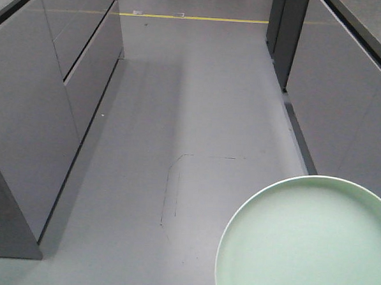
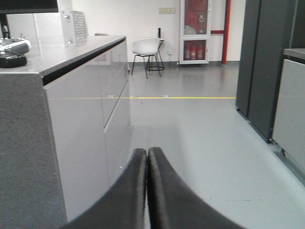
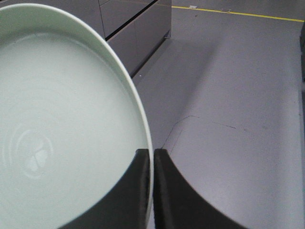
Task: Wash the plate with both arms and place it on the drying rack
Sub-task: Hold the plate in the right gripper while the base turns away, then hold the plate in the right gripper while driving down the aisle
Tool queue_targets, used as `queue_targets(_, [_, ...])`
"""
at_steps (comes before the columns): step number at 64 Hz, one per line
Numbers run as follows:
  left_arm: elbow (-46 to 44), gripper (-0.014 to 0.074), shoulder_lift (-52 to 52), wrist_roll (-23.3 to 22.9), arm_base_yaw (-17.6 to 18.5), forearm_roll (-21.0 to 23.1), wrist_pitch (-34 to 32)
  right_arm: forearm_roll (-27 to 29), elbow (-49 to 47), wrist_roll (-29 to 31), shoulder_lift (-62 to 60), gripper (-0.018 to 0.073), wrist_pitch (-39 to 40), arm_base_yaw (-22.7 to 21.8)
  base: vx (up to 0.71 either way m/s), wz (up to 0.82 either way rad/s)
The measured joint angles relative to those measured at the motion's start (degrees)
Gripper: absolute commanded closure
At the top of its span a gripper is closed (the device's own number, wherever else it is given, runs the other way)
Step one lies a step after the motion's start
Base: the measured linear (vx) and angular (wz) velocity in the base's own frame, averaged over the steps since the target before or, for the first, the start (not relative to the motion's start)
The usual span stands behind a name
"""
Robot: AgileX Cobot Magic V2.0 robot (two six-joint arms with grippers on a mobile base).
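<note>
The right gripper (image 3: pixel 151 151) pinches the rim of the plate (image 3: pixel 62 119), holding it over the floor (image 1: pixel 198 117), well apart from the grey counter (image 2: pixel 71 50). The left gripper (image 2: pixel 146 150) is pressed together and holds nothing. This looks like the carrying step, with washing not yet begun; next the plate needs bringing up to that counter and the left jaws need spreading.

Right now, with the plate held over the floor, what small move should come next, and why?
Probably open the left gripper and bring it to the plate: it is shut and empty, while the right gripper alone pinches the rim, with only floor below.
</note>
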State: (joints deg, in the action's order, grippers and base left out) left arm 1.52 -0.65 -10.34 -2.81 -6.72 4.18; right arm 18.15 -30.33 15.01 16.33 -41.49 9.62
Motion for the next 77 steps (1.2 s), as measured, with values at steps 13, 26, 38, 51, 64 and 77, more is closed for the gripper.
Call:
queue_targets(13, [0.0,0.0602,0.0,0.0,0.0,0.0,0.0,0.0,0.0,0.0,0.0,0.0561,0.0,0.0,0.13,0.20])
queue_targets(26, [0.0,0.0602,0.0,0.0,0.0,0.0,0.0,0.0,0.0,0.0,0.0,0.0561,0.0,0.0,0.16,0.14])
queue_targets(38, [0.0,0.0602,0.0,0.0,0.0,0.0,0.0,0.0,0.0,0.0,0.0,0.0561,0.0,0.0,0.20,0.12])
queue_targets(51, [0.0,0.0602,0.0,0.0,0.0,0.0,0.0,0.0,0.0,0.0,0.0,0.0561,0.0,0.0,0.23,0.08])
queue_targets(64, [0.0,0.0602,0.0,0.0,0.0,0.0,0.0,0.0,0.0,0.0,0.0,0.0561,0.0,0.0,0.26,0.03])
queue_targets(77, [0.0,0.0602,0.0,0.0,0.0,0.0,0.0,0.0,0.0,0.0,0.0,0.0561,0.0,0.0,0.27,-0.02])
